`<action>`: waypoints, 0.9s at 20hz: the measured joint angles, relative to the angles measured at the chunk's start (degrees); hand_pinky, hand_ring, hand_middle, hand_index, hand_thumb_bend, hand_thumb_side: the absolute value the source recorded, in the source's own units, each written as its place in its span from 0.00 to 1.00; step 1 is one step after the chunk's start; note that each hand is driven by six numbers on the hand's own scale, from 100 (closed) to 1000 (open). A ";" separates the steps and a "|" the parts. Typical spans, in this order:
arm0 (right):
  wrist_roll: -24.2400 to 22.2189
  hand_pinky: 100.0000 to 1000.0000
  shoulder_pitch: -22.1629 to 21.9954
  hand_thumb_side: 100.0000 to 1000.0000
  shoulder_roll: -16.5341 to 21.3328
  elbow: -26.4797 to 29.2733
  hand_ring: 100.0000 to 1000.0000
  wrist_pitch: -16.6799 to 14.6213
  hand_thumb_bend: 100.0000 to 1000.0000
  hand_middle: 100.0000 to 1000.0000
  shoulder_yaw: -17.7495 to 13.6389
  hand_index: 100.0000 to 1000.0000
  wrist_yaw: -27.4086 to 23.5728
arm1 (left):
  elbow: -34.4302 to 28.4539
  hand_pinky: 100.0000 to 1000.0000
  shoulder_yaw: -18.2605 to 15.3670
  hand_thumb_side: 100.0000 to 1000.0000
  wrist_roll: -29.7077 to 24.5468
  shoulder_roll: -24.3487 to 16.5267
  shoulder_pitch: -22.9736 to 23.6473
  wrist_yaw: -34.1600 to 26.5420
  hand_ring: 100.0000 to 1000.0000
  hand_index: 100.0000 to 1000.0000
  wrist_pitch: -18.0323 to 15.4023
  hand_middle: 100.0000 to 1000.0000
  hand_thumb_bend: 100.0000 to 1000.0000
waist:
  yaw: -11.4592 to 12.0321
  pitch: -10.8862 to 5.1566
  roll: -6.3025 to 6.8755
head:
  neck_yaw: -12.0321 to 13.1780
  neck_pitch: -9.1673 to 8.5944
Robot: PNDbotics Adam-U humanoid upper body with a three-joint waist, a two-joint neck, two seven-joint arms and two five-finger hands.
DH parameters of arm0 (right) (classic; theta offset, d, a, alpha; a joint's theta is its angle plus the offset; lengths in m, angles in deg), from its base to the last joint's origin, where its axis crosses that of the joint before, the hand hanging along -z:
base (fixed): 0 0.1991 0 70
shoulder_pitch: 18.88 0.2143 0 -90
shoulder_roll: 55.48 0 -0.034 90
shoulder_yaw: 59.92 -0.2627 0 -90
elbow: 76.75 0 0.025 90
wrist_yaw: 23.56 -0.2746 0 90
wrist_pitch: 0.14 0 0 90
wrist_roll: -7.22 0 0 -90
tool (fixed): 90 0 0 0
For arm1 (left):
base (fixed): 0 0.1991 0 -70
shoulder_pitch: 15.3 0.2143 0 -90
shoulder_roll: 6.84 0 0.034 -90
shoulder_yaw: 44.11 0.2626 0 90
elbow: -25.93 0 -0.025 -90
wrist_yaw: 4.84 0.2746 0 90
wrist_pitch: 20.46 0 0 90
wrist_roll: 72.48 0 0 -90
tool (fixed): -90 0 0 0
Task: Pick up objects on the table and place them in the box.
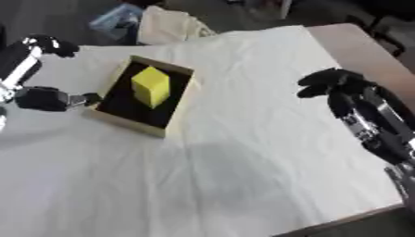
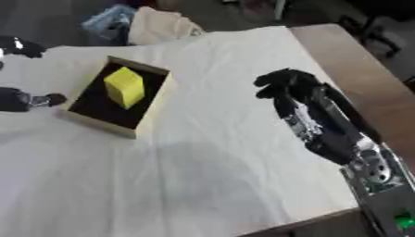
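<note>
A yellow block (image 1: pixel 151 86) stands inside a shallow box (image 1: pixel 135 123) with tan walls and a black floor, at the left of the white cloth. My left hand (image 1: pixel 46 98) is at the box's left side, spread open, with one fingertip (image 1: pixel 89 98) close to the box's left wall and another finger (image 1: pixel 53 45) raised farther back. My right hand (image 2: pixel 285 83) hangs over the cloth well to the right of the box, its fingers pointing left toward the box with nothing in them.
A white cloth (image 1: pixel 243 162) covers most of the table, and bare wood (image 1: pixel 365 51) shows along the right edge. Beyond the far edge lie a cream bag (image 1: pixel 172 25) and a blue object (image 1: pixel 113 16).
</note>
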 measured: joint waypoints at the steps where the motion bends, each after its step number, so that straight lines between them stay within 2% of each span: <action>1: 0.10 0.71 -0.01 0.84 0.00 0.00 0.67 -0.01 0.01 0.70 -0.05 0.80 0.03 | -1.36 0.84 -0.83 0.39 -0.09 -0.48 1.42 -0.87 0.72 0.78 -0.33 0.63 0.65 | 0.31 0.01 -0.17 | -0.17 -0.02; 12: 0.64 0.71 -0.25 0.85 0.00 0.00 0.67 0.41 0.01 0.70 -0.35 0.80 0.53 | -17.39 0.85 -7.66 0.35 -3.26 -1.05 17.06 -10.66 0.73 0.79 -0.26 0.64 0.56 | 1.37 0.22 -0.25 | -0.27 -0.13; 18: 0.70 0.71 -0.28 0.85 0.00 0.00 0.67 0.55 0.01 0.70 -0.35 0.80 0.54 | -25.48 0.86 -9.82 0.35 -5.59 -1.05 20.74 -15.08 0.74 0.79 2.81 0.64 0.54 | 1.40 0.22 -0.25 | 0.12 0.08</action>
